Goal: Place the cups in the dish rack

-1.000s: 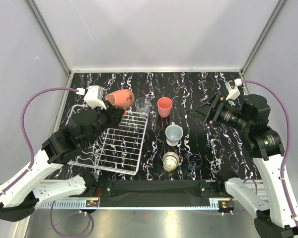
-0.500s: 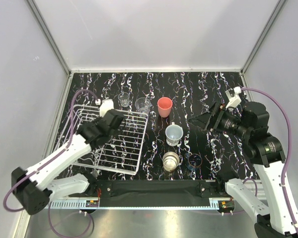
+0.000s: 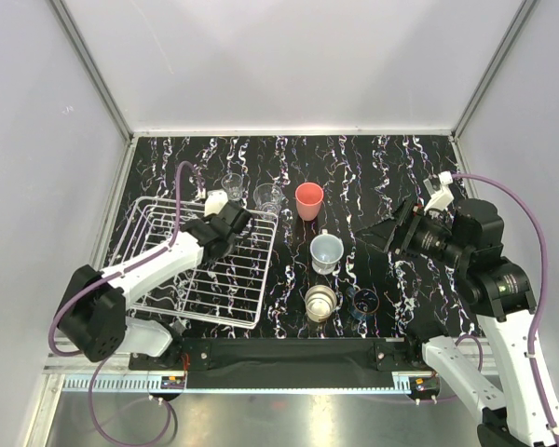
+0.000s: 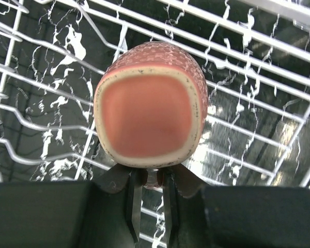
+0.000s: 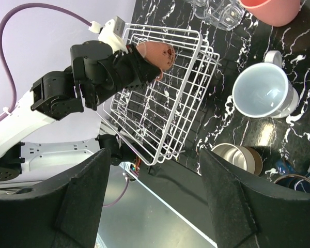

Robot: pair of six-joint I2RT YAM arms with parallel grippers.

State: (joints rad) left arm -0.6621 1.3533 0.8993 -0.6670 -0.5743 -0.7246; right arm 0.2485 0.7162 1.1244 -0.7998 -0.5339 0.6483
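Left gripper (image 4: 147,180) pinches salmon mug (image 4: 150,101) narrowly, frame centre, over dish rack (image 3: 228,279) — may slip, topple on wires. Right gripper (image 3: 384,225) spread, empty.

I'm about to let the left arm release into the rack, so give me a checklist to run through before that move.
1. Left tool grip on salmon mug: ok, shut on it.
2. Mug over dish rack: ok, its wires show right behind the mug.
3. Mug resting on the wires: cannot tell.
4. Nothing lying in the rack beneath the mug: ok.
5. Right tool out of the way: ok, open, empty, off to the rack's right.
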